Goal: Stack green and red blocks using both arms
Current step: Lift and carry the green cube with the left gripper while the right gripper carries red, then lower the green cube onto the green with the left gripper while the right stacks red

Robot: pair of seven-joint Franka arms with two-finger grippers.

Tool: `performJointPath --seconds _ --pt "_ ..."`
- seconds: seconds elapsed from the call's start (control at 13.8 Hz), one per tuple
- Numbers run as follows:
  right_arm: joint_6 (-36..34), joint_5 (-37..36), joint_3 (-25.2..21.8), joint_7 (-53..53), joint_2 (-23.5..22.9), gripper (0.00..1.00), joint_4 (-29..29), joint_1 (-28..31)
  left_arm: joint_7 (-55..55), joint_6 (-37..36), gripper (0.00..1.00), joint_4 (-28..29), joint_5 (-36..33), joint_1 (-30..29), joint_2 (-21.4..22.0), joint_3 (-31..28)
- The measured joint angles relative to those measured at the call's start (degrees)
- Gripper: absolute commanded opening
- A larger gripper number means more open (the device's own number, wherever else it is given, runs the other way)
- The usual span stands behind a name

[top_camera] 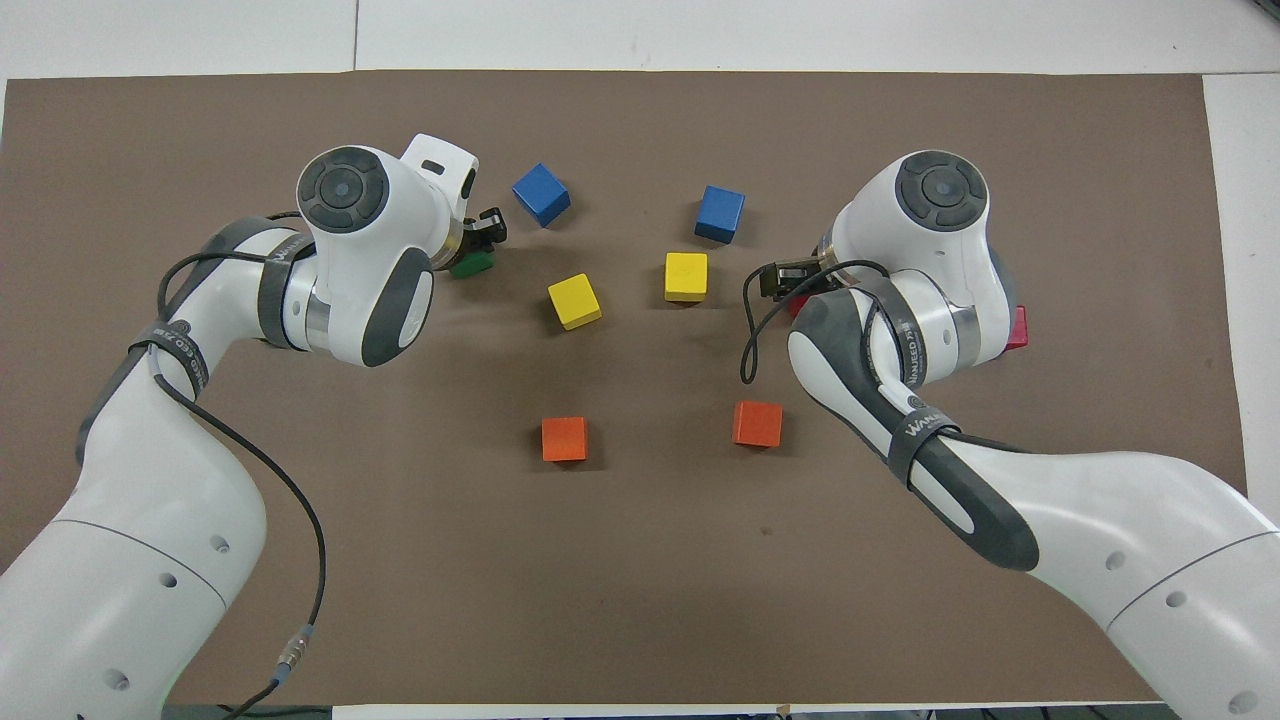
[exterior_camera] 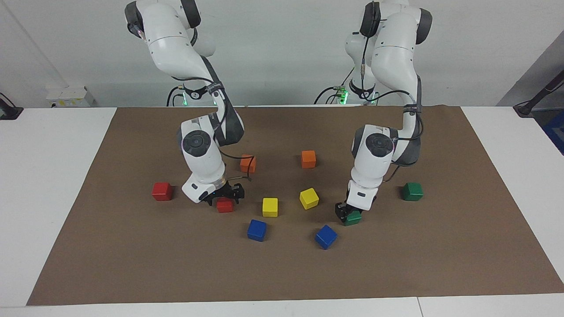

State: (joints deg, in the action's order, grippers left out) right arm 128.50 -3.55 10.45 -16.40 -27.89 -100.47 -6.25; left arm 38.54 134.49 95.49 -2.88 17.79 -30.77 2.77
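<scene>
On the brown mat (exterior_camera: pixel 132 264), both grippers are down at block level. The left gripper (exterior_camera: pixel 349 214) sits over a green block (exterior_camera: pixel 353 218), fingers straddling it; whether they are clamped on it or only around it cannot be told. The right gripper (exterior_camera: pixel 225 197) sits over a red block (exterior_camera: pixel 224 205) in the same manner, and its grip likewise cannot be told.

Clock directions below refer to the facing view. The second green block (exterior_camera: pixel 413 192) lies at 2 o'clock from the gripped-over green one, toward the left arm's end and nearer to the robots. The second red block (exterior_camera: pixel 161 191) lies at 10 o'clock from the other red one, toward the right arm's end.

Between the grippers lie two yellow blocks (exterior_camera: pixel 270 207), with two blue blocks (exterior_camera: pixel 257 230) at 6 o'clock from them, farther from the robots, and two orange blocks (exterior_camera: pixel 308 159) at 12 o'clock, nearer to the robots.

The overhead view shows only a corner of the green block (top_camera: pixel 472 264) under the left gripper (top_camera: pixel 478 240). The left arm hides the second green block there. The right arm (top_camera: pixel 900 300) leaves only slivers of both red blocks visible. The facing view shows all four.
</scene>
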Motion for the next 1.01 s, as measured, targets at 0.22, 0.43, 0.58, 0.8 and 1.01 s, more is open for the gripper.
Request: performJointPath --seconds 0.22,0.43,0.58,0.8,1.01 --pt "0.20 0.00 -0.01 -0.06 -0.39 0.37 0.00 -0.12 -0.29 -8.28 0.00 -4.90 -0.14 -0.30 0.90 -0.48" --pt "0.19 0.00 -0.08 -1.50 -0.42 0.00 0.00 -0.06 -9.30 -16.77 0.00 -5.80 -0.40 -2.89 6.16 -0.86" --pt "0.08 -0.01 -0.16 -1.82 -0.40 0.00 0.08 0.04 -21.37 -22.02 0.00 -5.58 -0.42 -6.15 9.30 -1.05" --pt "-3.55 -0.03 -0.22 -1.82 0.32 0.00 1.84 0.46 -34.48 -23.36 0.00 -4.26 -0.42 -11.50 10.48 -1.20" --pt "-11.70 -0.28 -0.40 -1.68 4.19 0.00 5.39 2.06 -41.41 -22.77 0.00 -2.52 -0.42 -15.73 10.48 -1.24"
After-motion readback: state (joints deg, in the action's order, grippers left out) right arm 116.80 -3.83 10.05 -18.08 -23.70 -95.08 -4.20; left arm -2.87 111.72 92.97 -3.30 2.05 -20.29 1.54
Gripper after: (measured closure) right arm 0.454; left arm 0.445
